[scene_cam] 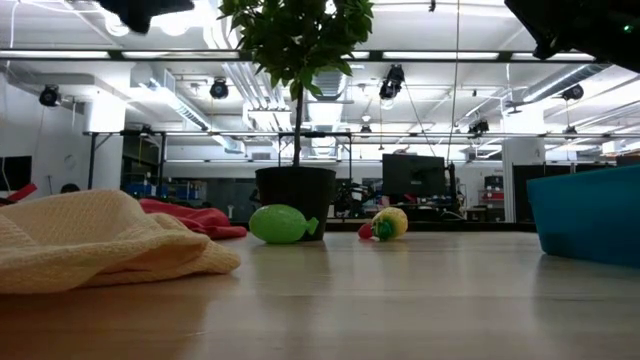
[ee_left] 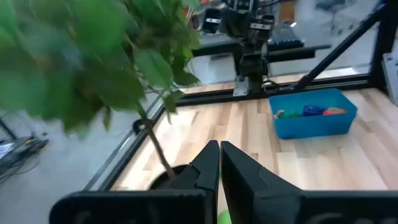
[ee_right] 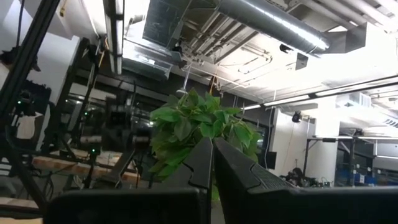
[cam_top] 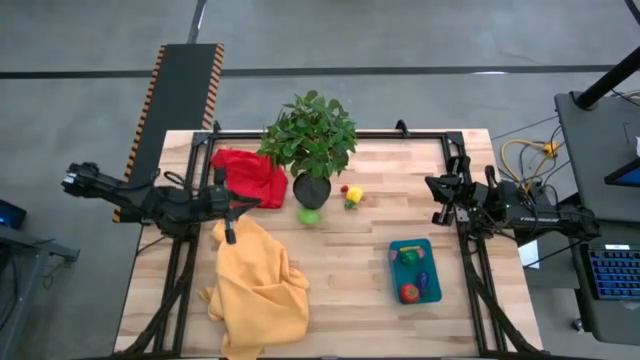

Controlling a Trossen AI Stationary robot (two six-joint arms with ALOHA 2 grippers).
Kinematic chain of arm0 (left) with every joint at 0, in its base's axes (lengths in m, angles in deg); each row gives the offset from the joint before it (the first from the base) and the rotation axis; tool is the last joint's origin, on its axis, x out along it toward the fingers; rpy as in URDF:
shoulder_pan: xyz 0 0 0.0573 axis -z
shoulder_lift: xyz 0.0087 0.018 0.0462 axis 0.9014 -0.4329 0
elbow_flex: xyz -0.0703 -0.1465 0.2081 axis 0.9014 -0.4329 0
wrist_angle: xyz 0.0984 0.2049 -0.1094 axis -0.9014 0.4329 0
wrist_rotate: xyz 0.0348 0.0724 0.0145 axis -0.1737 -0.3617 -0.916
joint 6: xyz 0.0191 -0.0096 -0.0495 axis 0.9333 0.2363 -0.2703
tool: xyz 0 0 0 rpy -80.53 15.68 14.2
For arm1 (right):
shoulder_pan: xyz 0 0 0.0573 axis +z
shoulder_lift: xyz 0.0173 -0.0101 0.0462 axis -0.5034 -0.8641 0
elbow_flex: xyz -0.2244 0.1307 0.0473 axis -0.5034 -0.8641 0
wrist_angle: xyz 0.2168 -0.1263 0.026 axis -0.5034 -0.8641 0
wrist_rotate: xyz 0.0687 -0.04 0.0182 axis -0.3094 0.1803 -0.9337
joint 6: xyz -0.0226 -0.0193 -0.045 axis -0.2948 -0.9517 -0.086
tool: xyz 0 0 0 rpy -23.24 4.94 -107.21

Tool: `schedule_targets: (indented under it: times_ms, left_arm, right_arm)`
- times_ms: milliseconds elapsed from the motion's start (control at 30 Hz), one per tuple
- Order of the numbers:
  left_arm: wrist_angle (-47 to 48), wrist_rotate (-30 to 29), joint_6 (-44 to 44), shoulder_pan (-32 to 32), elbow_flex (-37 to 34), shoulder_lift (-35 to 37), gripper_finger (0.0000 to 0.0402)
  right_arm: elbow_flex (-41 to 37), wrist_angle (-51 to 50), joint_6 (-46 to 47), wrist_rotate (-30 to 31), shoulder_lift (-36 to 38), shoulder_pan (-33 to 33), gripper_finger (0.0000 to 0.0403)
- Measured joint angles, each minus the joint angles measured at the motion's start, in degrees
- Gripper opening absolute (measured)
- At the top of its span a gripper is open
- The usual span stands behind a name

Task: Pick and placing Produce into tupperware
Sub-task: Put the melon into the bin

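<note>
No text, label, brand, number or sign could be read in any of the views. The only marking was the band of orange and black diagonal stripes [cam_top: 152, 108] edging the dark ramp at about eleven o'clock from the counter [cam_top: 330, 290], and it carried no letters.
</note>
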Motion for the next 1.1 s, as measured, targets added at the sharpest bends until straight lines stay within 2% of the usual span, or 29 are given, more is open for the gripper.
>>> schedule_targets:
  times_ms: [200, 300, 400, 767, 867, 1100]
  left_arm:
    - [-14.47, 0.92, 1.88, -0.05, -14.02, 1.86, 0.0001]
    - [-17.65, 0.71, 1.57, -0.9, -16.86, -0.83, 0.0004]
    - [-17.72, 0.29, -0.3, -2.16, -17.22, -5.51, 0.0028]
    - [-17.82, 0.09, -2.32, -4.96, -8.71, -29.23, 0.0236]
    - [-17.61, 0.12, -0.74, -4.96, -5.5, -36.02, 0.0259]
    - [-15.79, 0.3, 2.17, -5.32, 1.96, -47.36, 0.0264]
  right_arm:
    - [0.0, 0.0, -0.06, 0.01, 0.0, -0.01, 0.0009]
    - [0.0, 0.0, -0.07, 0.0, -0.02, 0.0, 0.0009]
    - [0.0, 0.02, -0.18, 0.02, -0.02, 0.0, 0.0009]
    - [0.0, 0.02, -1.57, 0.02, -0.01, -0.02, 0.0009]
    - [0.0, 0.02, -1.57, 0.02, -0.02, -0.01, 0.0009]
    - [0.0, -0.27, -1.53, 0.02, -0.01, -0.01, 0.0009]
